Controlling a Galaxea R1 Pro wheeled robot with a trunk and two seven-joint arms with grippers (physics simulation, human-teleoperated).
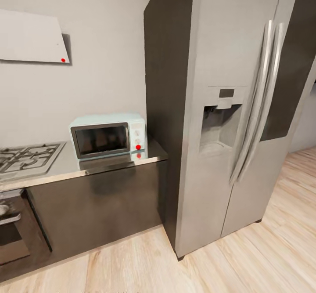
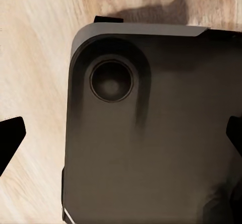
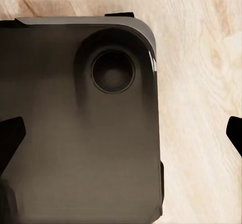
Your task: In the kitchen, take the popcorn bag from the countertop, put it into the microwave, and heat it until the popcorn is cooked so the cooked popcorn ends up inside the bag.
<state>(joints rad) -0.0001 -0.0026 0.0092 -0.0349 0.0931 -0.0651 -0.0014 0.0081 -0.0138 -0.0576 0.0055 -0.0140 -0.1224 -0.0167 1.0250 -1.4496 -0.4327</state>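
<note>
Microwave [image 1: 108,135] left of centre in head view, on countertop [image 1: 66,165] against fridge [image 1: 228,108], door shut; hob [image 1: 27,156] at left edge; no popcorn bag on visible worktop, whereabouts unknown. Left gripper [image 2: 121,136] and right gripper [image 3: 121,136] aimed down over robot base [image 3: 75,133] and wood floor [image 3: 201,58]; fingertips spread wide, both empty. Neither arm nearer; likely search further along counter first.
</note>
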